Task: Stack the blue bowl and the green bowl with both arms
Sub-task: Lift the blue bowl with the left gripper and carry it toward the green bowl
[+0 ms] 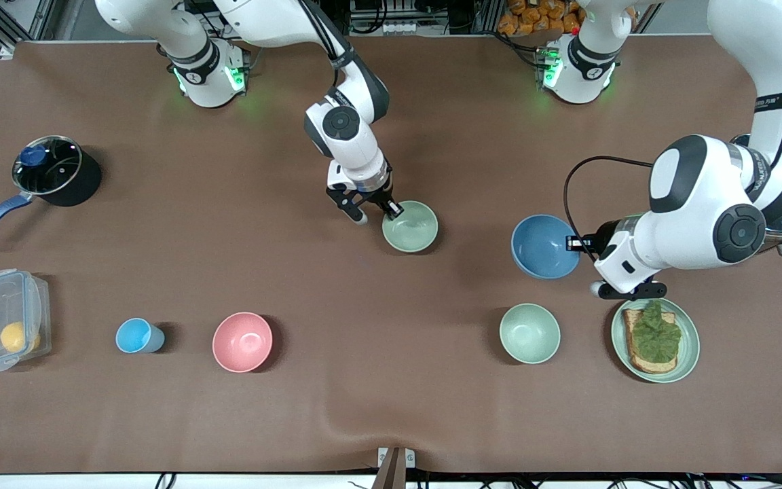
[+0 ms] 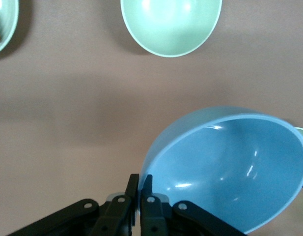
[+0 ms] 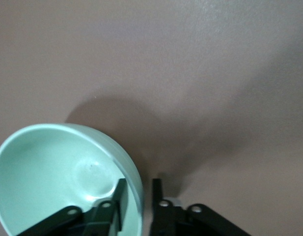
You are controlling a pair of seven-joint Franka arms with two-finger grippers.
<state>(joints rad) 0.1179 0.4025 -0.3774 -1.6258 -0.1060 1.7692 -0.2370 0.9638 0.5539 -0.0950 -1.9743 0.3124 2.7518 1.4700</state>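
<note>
The blue bowl (image 1: 542, 248) is toward the left arm's end of the table. My left gripper (image 1: 575, 243) is shut on its rim, and in the left wrist view (image 2: 140, 184) the blue bowl (image 2: 230, 172) hangs tilted from the closed fingers, above the table. The sage green bowl (image 1: 411, 227) stands on the table near the middle. My right gripper (image 1: 376, 214) is open at its rim. In the right wrist view (image 3: 138, 189) one finger is inside the green bowl (image 3: 53, 172) and the other is outside, with a gap showing.
A paler mint-green bowl (image 1: 529, 333) and a mint plate (image 1: 688, 353) with toast and lettuce lie nearer the front camera than the blue bowl. A pink bowl (image 1: 242, 341), light-blue cup (image 1: 136, 335), plastic box (image 1: 4, 329) and lidded pot (image 1: 51, 170) are toward the right arm's end.
</note>
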